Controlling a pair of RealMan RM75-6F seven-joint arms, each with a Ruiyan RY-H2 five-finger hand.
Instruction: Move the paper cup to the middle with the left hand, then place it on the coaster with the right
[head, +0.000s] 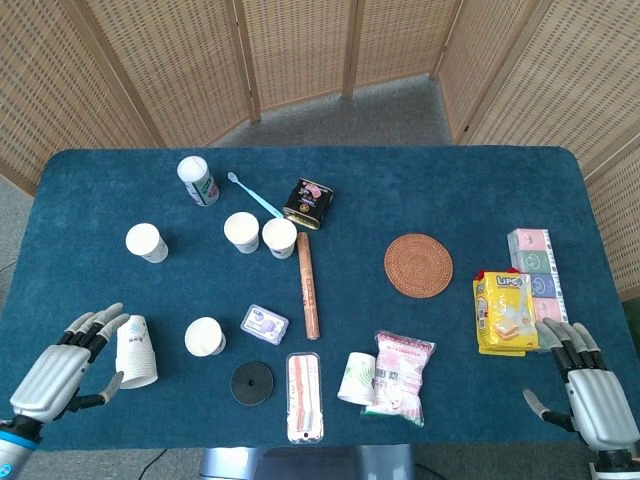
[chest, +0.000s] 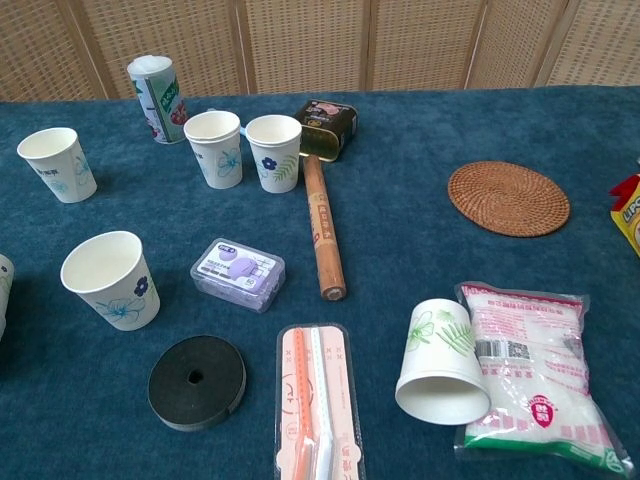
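Several white paper cups stand on the blue table. One cup (head: 146, 242) (chest: 50, 163) is at the far left, a pair (head: 241, 232) (head: 279, 238) further back, and one (head: 205, 336) (chest: 108, 278) nearer the front. A stack of cups (head: 137, 350) lies on its side at the front left. My left hand (head: 62, 372) is open just left of this stack, fingertips close to it and holding nothing. Another cup (head: 355, 377) (chest: 443, 347) lies tipped over at the front centre. The round woven coaster (head: 418, 265) (chest: 508, 198) lies bare right of centre. My right hand (head: 592, 388) is open at the front right corner.
A wooden rolling pin (head: 308, 285), a purple box (head: 265, 323), a black disc (head: 252, 382), a toothbrush pack (head: 304, 397) and a pink-white bag (head: 400, 375) fill the front middle. A yellow snack bag (head: 504, 311), tissue packs (head: 535, 270), a tin (head: 308, 201) and a bottle (head: 198, 181) are also here.
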